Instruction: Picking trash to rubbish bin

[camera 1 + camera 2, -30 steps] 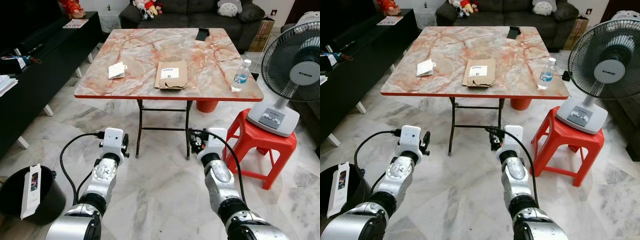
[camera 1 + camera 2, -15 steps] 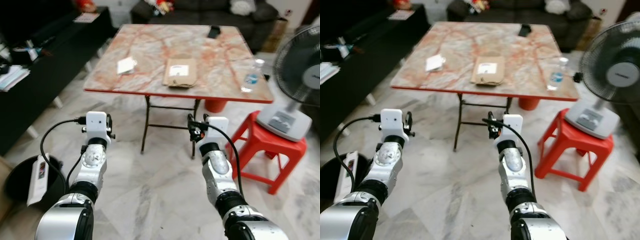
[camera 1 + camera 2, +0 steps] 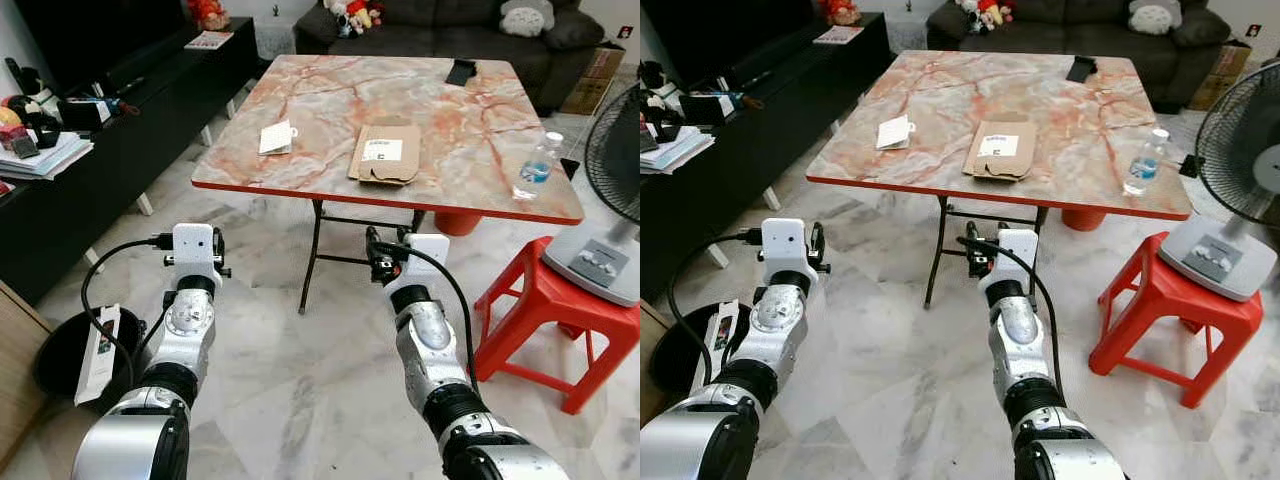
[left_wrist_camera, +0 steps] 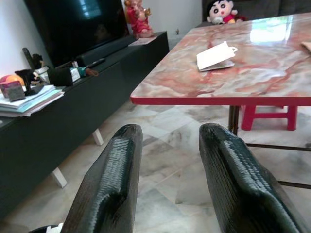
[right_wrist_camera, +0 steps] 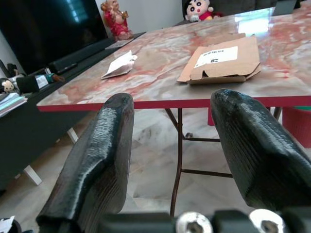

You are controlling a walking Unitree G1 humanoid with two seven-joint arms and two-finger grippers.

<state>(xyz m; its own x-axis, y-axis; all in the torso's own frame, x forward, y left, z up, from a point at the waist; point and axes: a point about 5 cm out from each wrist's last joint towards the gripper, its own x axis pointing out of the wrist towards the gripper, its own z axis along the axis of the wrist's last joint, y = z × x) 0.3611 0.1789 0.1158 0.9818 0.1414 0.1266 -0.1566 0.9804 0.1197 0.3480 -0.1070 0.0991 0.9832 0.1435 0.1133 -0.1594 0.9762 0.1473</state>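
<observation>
Fingers (image 5: 102, 160) parted, black bin (image 3: 62, 352) holding a box (image 3: 97, 341), perhaps packaging

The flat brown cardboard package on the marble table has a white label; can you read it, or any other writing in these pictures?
No text can be read.
White label on the flat brown cardboard package: dark print, too small and blurred.
Blue label on the clear plastic water bottle: too small.
White slip of paper on the table: no legible print.

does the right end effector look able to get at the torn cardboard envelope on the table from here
Probably not yet. The right end effector is open but short of the table's edge; the cardboard envelope lies uncovered further in.
</observation>
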